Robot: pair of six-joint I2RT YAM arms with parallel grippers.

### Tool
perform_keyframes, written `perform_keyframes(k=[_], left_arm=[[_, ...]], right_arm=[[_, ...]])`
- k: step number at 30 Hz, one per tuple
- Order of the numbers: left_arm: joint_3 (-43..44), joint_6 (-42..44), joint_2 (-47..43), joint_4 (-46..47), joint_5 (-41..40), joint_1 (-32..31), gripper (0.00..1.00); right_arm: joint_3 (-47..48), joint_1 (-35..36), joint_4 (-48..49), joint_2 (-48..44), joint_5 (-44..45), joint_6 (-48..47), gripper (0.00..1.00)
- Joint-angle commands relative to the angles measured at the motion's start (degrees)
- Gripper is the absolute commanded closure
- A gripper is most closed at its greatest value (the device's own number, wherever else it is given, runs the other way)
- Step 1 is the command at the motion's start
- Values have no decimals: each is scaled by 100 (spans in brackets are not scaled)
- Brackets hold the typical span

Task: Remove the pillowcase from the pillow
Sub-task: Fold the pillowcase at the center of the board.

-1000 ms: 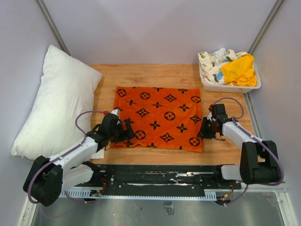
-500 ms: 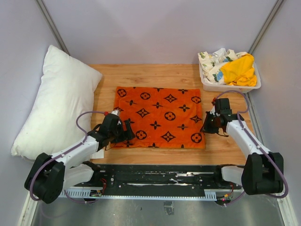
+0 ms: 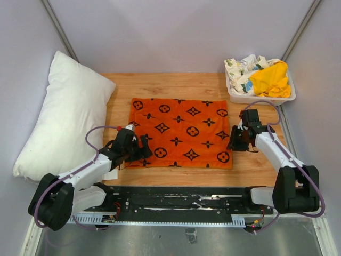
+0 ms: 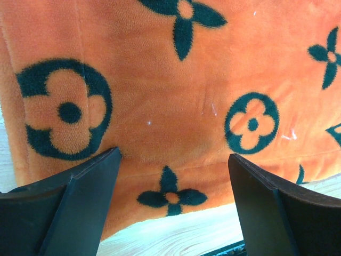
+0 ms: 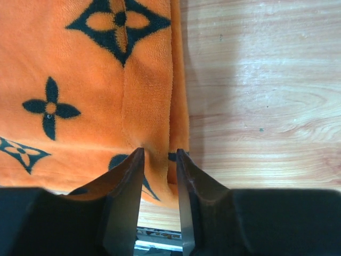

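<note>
Orange plush pillowcase with black monogram motifs (image 3: 181, 133) lies flat on the wooden table (image 3: 170, 85), clear of the plump white pillow (image 3: 64, 120) at left.
Left gripper (image 4: 173, 156) spread wide over the near-left hem; right gripper (image 5: 160, 153) narrowly parted astride the right hem fold, grip unclear. Risk: a snagged hem would drag and bunch the smooth case.

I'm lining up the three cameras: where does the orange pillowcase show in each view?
Top external: the pillowcase lies flat mid-table.
Left wrist: it fills most of the frame, with its near edge at the bottom.
Right wrist: it covers the left half, with its side edge running down the middle.
Shared landmark: the wooden table bordering that edge.
</note>
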Motion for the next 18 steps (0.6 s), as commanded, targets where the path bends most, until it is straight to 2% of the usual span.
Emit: perform_keyframes(k=[1, 4, 7, 15, 17, 18], left_arm=[[43, 41, 23, -205, -148, 69, 11], [49, 50, 44, -179, -126, 68, 11], [72, 72, 73, -206, -117, 68, 11], [635, 169, -132, -400, -106, 69, 11], [898, 226, -217, -391, -85, 66, 11], [1006, 253, -229, -375, -96, 64, 11]], right_arm=[[-103, -60, 5, 4, -228, -88, 67], [-288, -51, 149, -75, -336, 12, 67], [-324, -51, 125, 21, -254, 14, 61], [393, 219, 183, -892, 904, 114, 46], [710, 261, 317, -695, 805, 226, 50], [836, 281, 408, -524, 650, 301, 55]])
